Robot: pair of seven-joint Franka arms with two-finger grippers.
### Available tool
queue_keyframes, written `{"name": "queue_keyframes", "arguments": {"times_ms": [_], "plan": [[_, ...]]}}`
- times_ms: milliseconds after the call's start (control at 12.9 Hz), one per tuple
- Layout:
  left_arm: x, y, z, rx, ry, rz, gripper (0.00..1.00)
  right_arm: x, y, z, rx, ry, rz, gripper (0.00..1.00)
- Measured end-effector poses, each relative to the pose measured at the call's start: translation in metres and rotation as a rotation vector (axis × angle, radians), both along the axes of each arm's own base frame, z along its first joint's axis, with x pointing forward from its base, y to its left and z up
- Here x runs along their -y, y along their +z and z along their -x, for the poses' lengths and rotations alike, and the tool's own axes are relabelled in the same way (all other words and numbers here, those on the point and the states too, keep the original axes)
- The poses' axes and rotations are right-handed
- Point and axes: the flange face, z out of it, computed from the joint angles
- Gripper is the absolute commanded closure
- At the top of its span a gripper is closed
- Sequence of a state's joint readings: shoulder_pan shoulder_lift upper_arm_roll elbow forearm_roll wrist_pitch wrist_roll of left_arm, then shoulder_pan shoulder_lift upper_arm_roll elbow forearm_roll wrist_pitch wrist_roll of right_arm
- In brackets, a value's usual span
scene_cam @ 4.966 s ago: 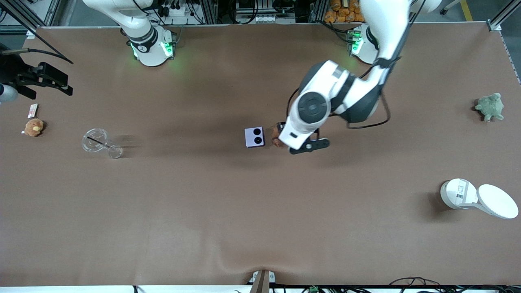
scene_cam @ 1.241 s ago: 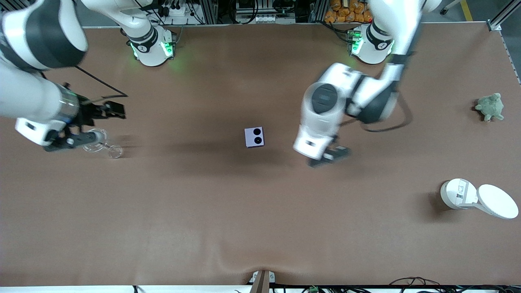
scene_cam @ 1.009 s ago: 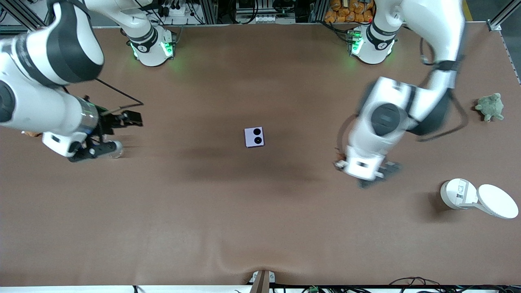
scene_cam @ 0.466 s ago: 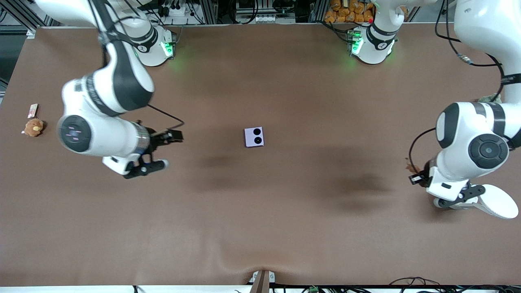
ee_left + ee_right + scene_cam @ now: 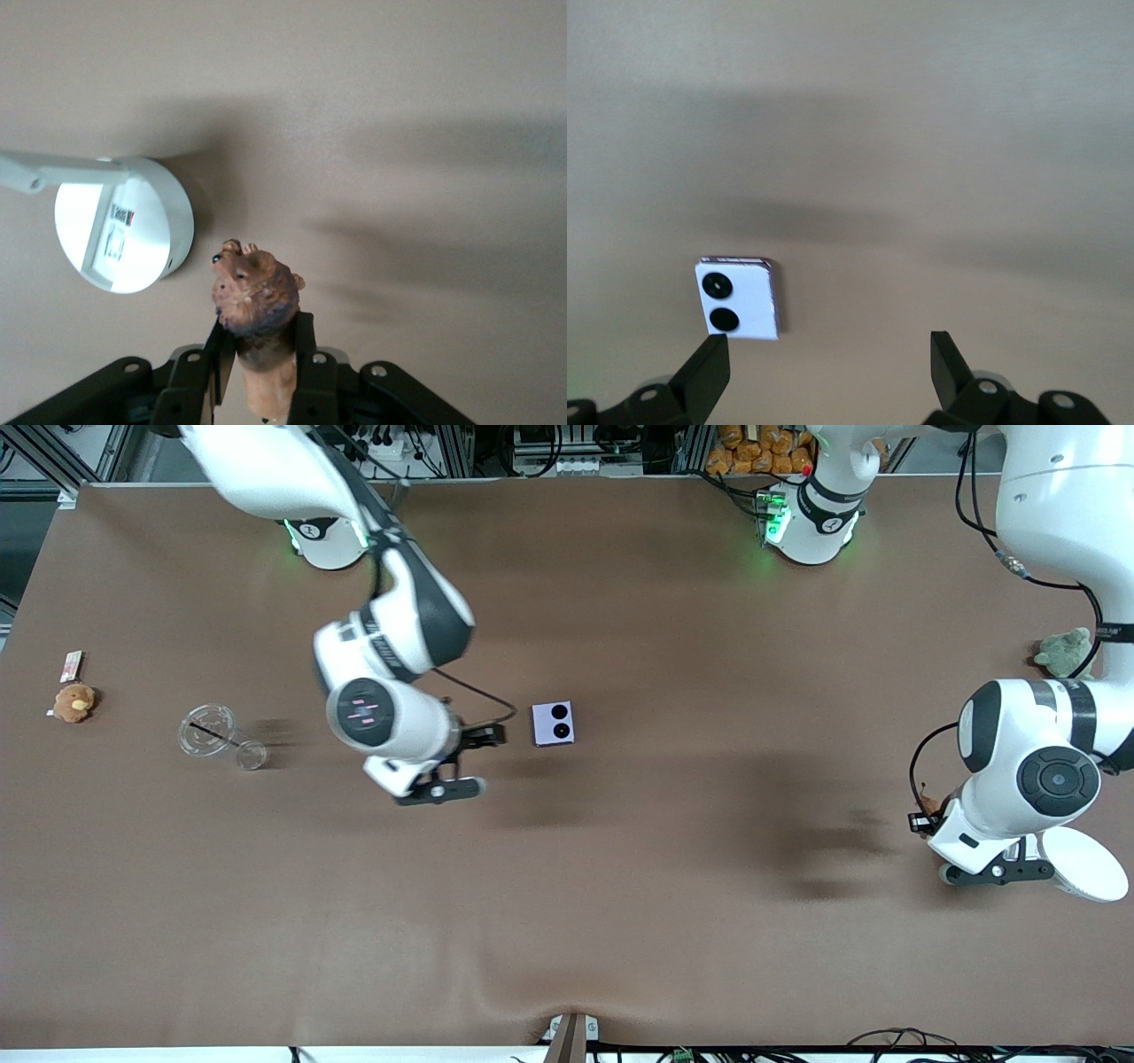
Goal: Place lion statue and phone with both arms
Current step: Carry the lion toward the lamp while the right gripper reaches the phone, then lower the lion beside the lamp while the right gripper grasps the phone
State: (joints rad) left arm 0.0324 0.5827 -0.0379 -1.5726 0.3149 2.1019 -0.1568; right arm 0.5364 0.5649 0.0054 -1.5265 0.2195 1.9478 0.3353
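Your left gripper [image 5: 259,354] pinches the lion statue [image 5: 257,310] beside the white container [image 5: 124,235]; right gripper [image 5: 828,367], spread wide, nears the phone [image 5: 739,298].

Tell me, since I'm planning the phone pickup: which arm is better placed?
Right. Its open gripper hangs beside the phone, while the left gripper, shut on the lion, is by the white container.
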Motion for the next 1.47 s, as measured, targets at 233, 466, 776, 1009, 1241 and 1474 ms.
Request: {"name": "queue_keyframes", "arguments": {"times_ms": [233, 466, 776, 1009, 1241, 1474], "plan": [[-0.009, -0.024, -0.006, 0.012, -0.031, 0.013, 1.00, -0.032, -0.046, 0.024, 0.022, 0.031, 0.004, 0.00], [-0.013, -0.039, -0.014, 0.027, -0.033, 0.020, 1.00, -0.056, -0.077, 0.040, 0.037, 0.053, 0.006, 0.00], [-0.021, -0.051, -0.022, 0.068, -0.035, 0.031, 1.00, -0.080, -0.105, 0.063, 0.046, 0.053, 0.001, 0.00], [-0.016, -0.065, -0.025, 0.091, -0.049, 0.043, 1.00, -0.090, -0.114, 0.076, 0.059, 0.056, -0.016, 0.00], [-0.015, -0.077, -0.026, 0.101, -0.053, 0.052, 0.00, -0.107, -0.121, 0.088, 0.089, 0.073, -0.035, 0.00], [-0.015, -0.073, -0.029, 0.111, -0.054, 0.052, 0.00, -0.117, -0.136, 0.102, 0.090, 0.092, -0.031, 0.00]]}}
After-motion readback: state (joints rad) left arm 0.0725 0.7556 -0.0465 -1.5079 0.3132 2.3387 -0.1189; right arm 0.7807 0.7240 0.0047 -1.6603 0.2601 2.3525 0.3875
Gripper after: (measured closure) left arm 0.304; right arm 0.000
